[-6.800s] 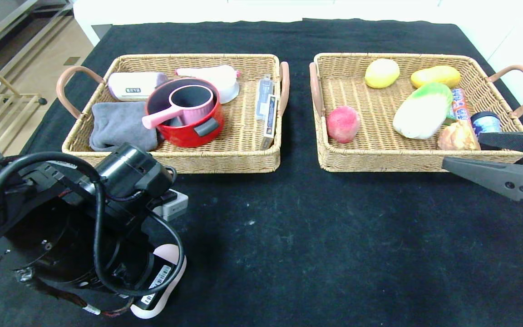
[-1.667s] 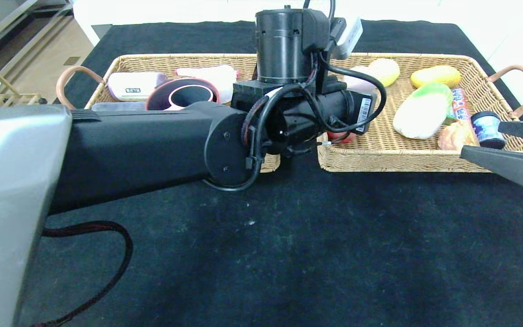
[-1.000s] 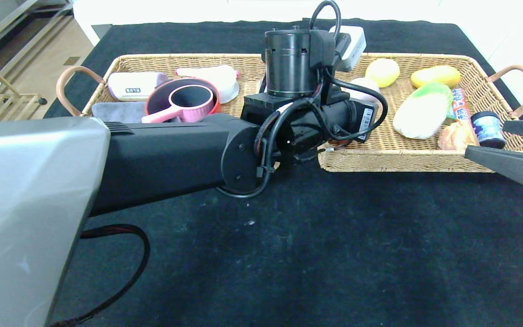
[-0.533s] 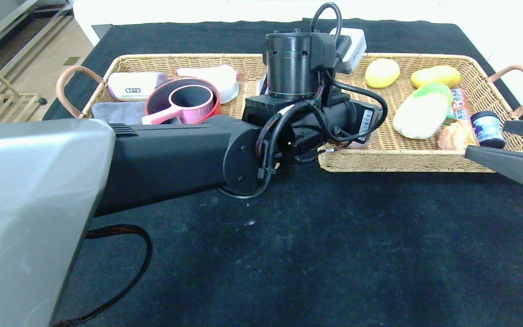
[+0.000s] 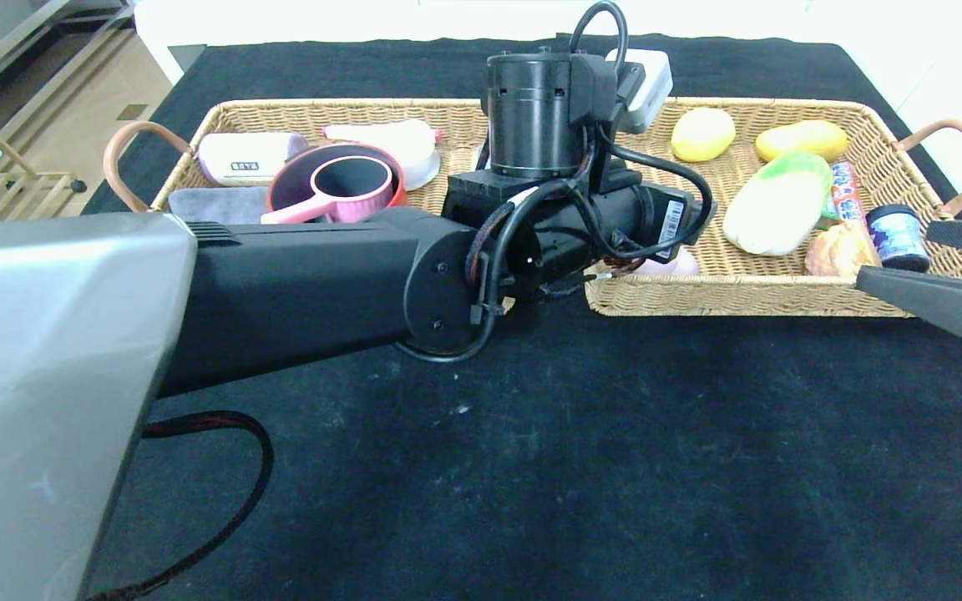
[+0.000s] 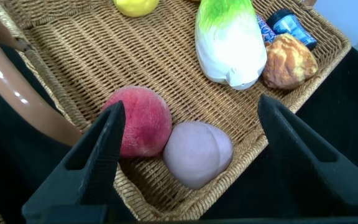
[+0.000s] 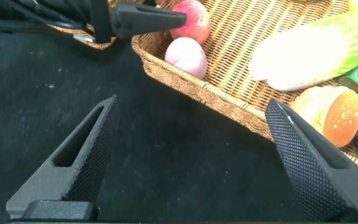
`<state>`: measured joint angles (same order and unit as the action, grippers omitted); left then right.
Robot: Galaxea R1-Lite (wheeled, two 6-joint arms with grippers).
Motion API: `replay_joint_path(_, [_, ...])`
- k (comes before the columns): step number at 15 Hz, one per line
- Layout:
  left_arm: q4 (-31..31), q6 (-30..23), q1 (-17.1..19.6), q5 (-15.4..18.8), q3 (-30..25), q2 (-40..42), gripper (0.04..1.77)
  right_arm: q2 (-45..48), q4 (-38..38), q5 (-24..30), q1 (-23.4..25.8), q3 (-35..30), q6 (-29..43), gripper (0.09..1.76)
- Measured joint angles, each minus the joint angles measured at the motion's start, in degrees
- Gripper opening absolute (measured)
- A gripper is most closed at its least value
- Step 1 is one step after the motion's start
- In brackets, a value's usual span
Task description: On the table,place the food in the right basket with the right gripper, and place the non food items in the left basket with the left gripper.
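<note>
The lilac-grey lump (image 6: 197, 153) lies in the right basket (image 5: 748, 294) at its 8 o'clock corner, touching the red peach (image 6: 143, 121). The left gripper (image 6: 188, 134) hangs above, spread and empty, mostly hidden in head view behind its wrist. The right gripper (image 7: 191, 146), cut off at 3 o'clock, gapes wide over the table (image 5: 531, 467).

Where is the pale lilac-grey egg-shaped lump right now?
The pale lilac-grey egg-shaped lump lies in the right wicker basket, in its near-left corner, touching the red peach, below the open left gripper.
</note>
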<state>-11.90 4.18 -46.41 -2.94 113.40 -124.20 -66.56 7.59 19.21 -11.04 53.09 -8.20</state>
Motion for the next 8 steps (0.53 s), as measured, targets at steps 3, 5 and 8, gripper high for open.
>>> replay_joint_path(3, [4.4,0.0,0.0,-0.2,-0.3,2.4,1.60,0.0,0.0,0.0,0.0,0.3,0.2,1.71])
replay_joint_path(5, [8.7,-0.1,0.0,-0.2,-0.8,5.6,1.63,-0.1,0.0,-0.1,0.0,0.3,0.3,1.71])
replay_joint_path(8, [17.3,-0.2,0.2,-0.2,-1.9,11.0,1.66,-0.4,0.0,-0.2,0.1,0.4,0.3,1.71])
